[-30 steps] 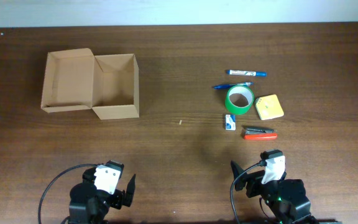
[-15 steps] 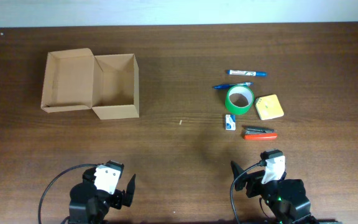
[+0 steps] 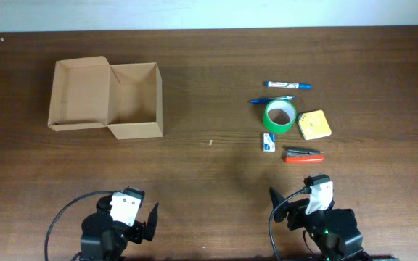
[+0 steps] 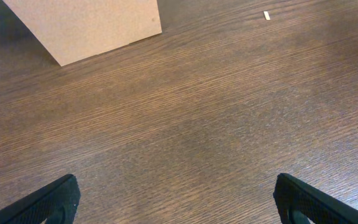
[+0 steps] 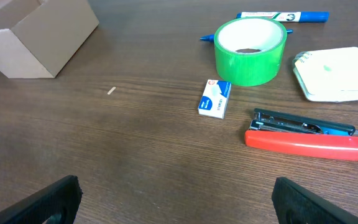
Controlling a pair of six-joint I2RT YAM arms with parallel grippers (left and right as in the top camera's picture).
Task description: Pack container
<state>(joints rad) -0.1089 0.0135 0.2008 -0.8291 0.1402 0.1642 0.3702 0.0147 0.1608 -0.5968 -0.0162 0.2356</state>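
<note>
The container, a plain tan cardboard box with its lid folded out flat to the left, stands open and empty at the table's left; one corner of it fills the top of the left wrist view. Stationery lies at the right: a green tape roll, a yellow note pad, a red stapler, a small staple box, a blue marker and a blue pen. My left gripper and right gripper hover open at the near edge, holding nothing.
A tiny pale scrap lies on the dark wooden table between box and stationery. A pale wall edge runs along the far side. Black cables loop beside both arms.
</note>
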